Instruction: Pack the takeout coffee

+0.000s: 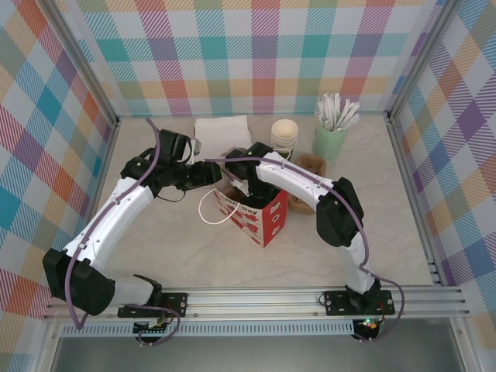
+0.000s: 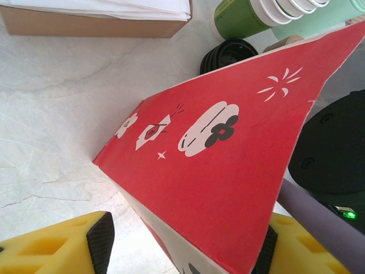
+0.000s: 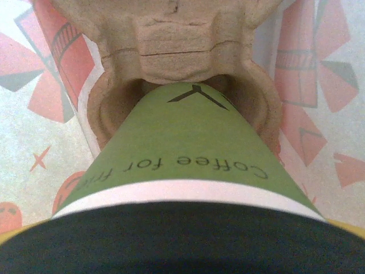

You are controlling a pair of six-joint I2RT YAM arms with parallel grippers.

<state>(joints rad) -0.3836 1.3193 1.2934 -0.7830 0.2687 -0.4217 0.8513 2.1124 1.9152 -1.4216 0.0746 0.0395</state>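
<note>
We judge the step in hand to be seating the takeout coffee (image 3: pixel 182 154) in the pulp carrier (image 3: pixel 171 40) inside the red bag (image 1: pixel 267 221). The cup's foot sits in a carrier well; the right jaws, reaching into the bag from twelve o'clock, appear clamped wide about its lidded top. Next, we think, they must let go and rise straight, without dragging the cup. The left jaws stand open astride the bag's corner, bracing it. The right wrist view gives cup and well, which arm and bag walls cover from above; the left wrist view adds spare lids (image 2: pixel 228 54) and stacked cups (image 2: pixel 245 14) at one o'clock.
</note>
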